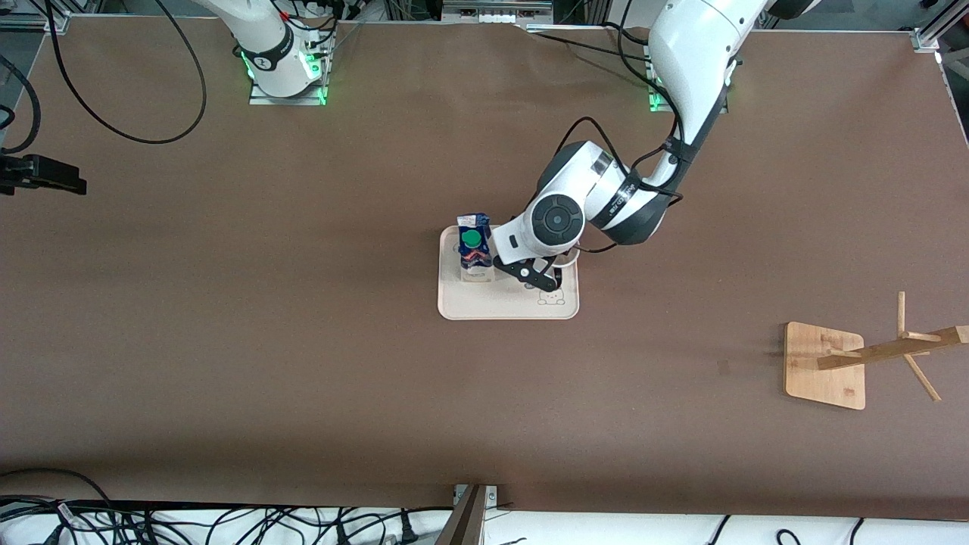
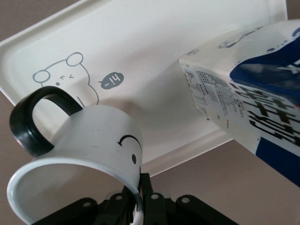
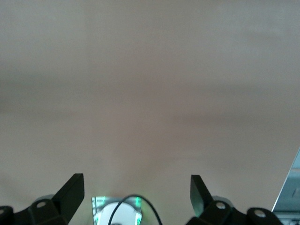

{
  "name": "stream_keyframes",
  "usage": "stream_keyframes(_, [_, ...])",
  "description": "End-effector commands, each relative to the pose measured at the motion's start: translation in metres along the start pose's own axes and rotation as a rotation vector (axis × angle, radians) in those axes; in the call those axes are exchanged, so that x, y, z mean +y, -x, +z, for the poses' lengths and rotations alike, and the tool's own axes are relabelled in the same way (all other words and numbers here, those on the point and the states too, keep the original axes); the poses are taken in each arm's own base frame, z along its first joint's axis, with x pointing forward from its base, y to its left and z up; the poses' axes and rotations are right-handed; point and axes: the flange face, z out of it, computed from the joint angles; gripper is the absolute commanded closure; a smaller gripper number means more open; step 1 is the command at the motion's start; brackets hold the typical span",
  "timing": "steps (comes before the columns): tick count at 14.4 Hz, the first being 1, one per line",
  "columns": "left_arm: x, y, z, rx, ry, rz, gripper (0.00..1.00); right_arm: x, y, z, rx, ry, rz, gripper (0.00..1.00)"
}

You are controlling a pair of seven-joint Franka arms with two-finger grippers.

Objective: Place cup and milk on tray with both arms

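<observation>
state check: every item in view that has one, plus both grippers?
milk: upright on the tray, cap on
cup: held by its rim over the tray
tray: flat on the table
left gripper: shut on the cup's rim
right gripper: open, empty, waiting
bamboo rack: standing, nothing on it

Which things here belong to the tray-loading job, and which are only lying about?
Job:
- tray
- milk, standing on the tray
- cup, held by the left claw over the tray

Lying about:
- bamboo rack, toward the left arm's end of the table
</observation>
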Motion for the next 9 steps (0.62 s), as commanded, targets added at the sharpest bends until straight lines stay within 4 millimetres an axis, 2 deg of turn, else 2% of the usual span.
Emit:
stream_keyframes(1, [0.0, -0.007, 0.004, -0.014, -0.008, -0.022, 1.0, -0.009, 0.004, 0.008, -0.052, -0.012, 0.001, 0.0])
stream_keyframes(5, [-0.009, -0.011, 0.014, -0.022, -0.014, -0.056, 1.0, 0.013, 0.003, 0.011, 0.044, -0.059, -0.025, 0.0])
stream_keyframes(6, [-0.01, -0.012, 0.015, -0.022, -0.014, -0.058, 1.0, 0.028, -0.002, 0.009, 0.103, -0.074, -0.048, 0.0])
stream_keyframes(7, [-0.012, -0.013, 0.018, -0.018, -0.014, -0.06, 0.83, 0.04, -0.008, 0.008, 0.163, -0.075, -0.1, 0.0])
stream_keyframes(8, [-0.012, -0.013, 0.018, -0.015, -0.015, -0.055, 0.61, 0.03, -0.017, 0.006, 0.202, -0.048, -0.19, 0.0])
stream_keyframes(9, [-0.012, -0.013, 0.017, -0.013, -0.017, -0.05, 0.16, 0.017, -0.02, 0.0, 0.227, -0.024, -0.279, 0.0])
